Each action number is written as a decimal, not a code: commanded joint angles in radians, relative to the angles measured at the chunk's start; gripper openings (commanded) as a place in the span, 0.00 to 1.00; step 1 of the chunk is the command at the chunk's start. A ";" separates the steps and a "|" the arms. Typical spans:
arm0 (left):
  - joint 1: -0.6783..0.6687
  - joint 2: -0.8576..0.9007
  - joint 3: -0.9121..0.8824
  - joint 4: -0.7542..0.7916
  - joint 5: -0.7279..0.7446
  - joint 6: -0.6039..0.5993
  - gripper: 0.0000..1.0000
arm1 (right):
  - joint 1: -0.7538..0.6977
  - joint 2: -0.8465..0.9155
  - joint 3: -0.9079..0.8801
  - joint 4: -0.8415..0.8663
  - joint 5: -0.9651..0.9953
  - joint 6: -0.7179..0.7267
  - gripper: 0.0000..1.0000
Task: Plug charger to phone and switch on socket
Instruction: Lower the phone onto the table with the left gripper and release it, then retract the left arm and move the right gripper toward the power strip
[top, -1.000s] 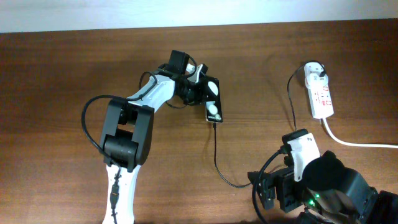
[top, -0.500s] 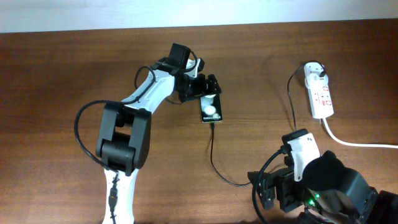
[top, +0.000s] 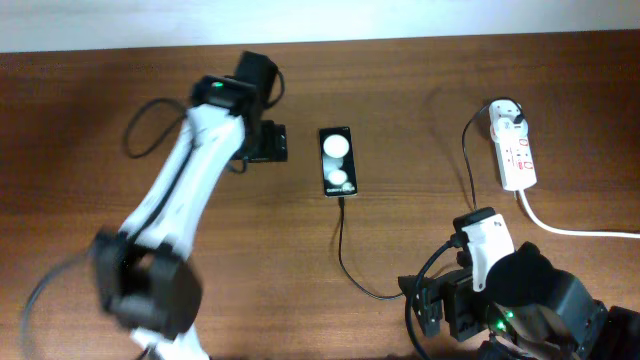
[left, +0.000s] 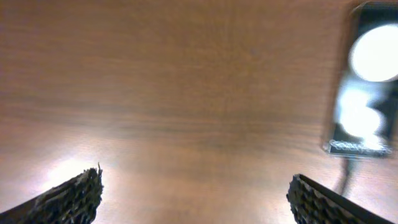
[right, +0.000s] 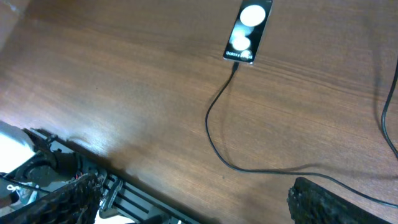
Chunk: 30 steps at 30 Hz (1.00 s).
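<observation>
The phone (top: 337, 161) lies flat on the table, its glossy face showing two white round spots; it also shows as the phone (right: 248, 32) and, blurred, the phone (left: 367, 81). The charger cable (top: 345, 262) runs from the adapter (top: 505, 113) on the socket (top: 515, 150) in a loop, and its tip (top: 342, 198) meets the phone's near short edge. My left gripper (top: 268, 142) (left: 194, 183) is open, a little left of the phone and apart from it. Low at the front right, my right gripper (top: 437, 305) (right: 193, 186) is open and holds nothing.
The socket's thick white cord (top: 575, 228) runs off the right edge. The right arm's body (top: 530, 300) fills the front right corner, and the left arm (top: 175, 215) stretches diagonally across the left half. A pale wall strip borders the table's far edge (top: 320, 42).
My left gripper opened, let go of the phone and pulled back to the left. The phone now lies straight with the cable at its near end. The right arm has not moved.
</observation>
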 joint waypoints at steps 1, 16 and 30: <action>0.000 -0.197 0.024 -0.061 -0.065 0.019 0.99 | -0.004 -0.001 0.010 0.003 0.011 0.000 0.99; 0.416 -0.860 -0.700 0.285 0.145 0.104 0.99 | -0.004 -0.001 0.010 0.003 0.011 0.000 0.99; 0.465 -1.295 -0.719 0.132 0.233 0.181 0.99 | -0.004 -0.001 0.010 0.004 0.011 0.000 0.99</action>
